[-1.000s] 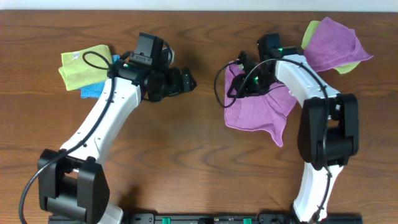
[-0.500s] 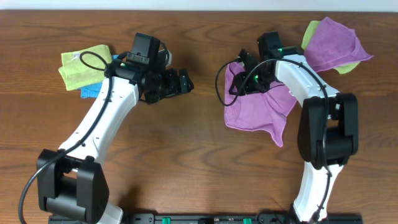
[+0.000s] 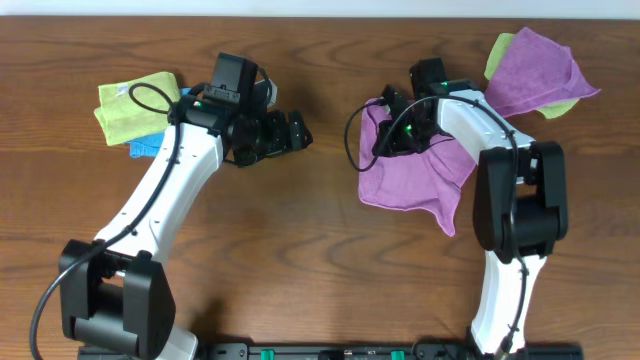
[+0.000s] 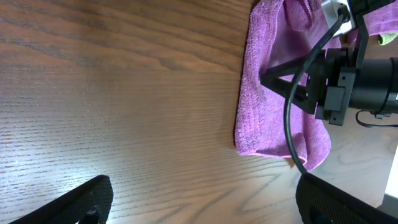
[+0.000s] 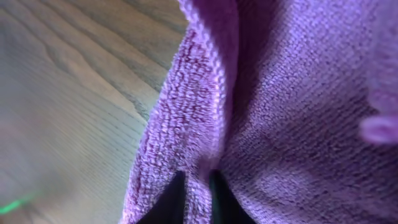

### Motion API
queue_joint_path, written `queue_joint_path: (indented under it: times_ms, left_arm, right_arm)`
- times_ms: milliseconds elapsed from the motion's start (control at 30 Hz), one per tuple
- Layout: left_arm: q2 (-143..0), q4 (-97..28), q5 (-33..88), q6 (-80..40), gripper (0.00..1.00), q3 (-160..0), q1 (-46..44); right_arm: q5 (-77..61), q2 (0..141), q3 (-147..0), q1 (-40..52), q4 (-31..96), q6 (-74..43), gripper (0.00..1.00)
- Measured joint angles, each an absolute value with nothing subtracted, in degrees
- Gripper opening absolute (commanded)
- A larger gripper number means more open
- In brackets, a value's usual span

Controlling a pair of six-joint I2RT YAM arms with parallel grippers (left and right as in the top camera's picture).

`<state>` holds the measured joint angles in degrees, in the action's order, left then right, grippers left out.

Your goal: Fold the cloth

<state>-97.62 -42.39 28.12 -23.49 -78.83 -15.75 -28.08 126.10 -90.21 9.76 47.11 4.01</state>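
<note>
The cloth [image 3: 415,178] is a pinkish-purple towel lying rumpled on the table right of centre. My right gripper [image 3: 386,136] is at its upper left edge. In the right wrist view the cloth [image 5: 292,106] fills most of the frame, and the right gripper [image 5: 199,198] is shut on a raised fold of its hemmed edge. My left gripper [image 3: 292,134] is open and empty over bare wood, left of the cloth. In the left wrist view the left gripper [image 4: 205,208] faces the cloth [image 4: 267,93], with its fingers wide apart. No tag shows.
A darker violet cloth [image 3: 535,70] lies on a yellow-green cloth [image 3: 500,52] at the back right. Another yellow-green cloth [image 3: 135,105] and a blue cloth [image 3: 150,148] lie at the back left. Bare wooden table [image 3: 320,250] lies between the arms and in front.
My left gripper has drifted slightly left. My right gripper has closed on the cloth's edge.
</note>
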Motion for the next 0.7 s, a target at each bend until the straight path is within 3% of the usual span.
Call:
queue_joint_path:
  times_ms: [433,467,533,700]
  left_arm:
    - [-97.60,-40.56,28.12,-23.49,0.95,-78.85,-14.68]
    - [-97.62,-40.53,28.10,-23.49,0.95,-78.85,-14.13]
    - [-97.62,-40.53,28.12,-23.49,0.96,-78.85,-13.45]
    - [-97.60,-40.53,28.12,-23.49,0.96,-78.85,-12.67]
  right_arm:
    - [-33.43,126.10,-90.21,14.28,50.30,2.90,0.01]
    - [-33.54,126.10,-90.21,15.57,50.35,2.90,0.06]
    - [-33.43,126.10,-90.21,17.32,50.46,2.42,0.25]
    - [-31.24,126.08,-90.61,17.43,50.94,1.30,0.42]
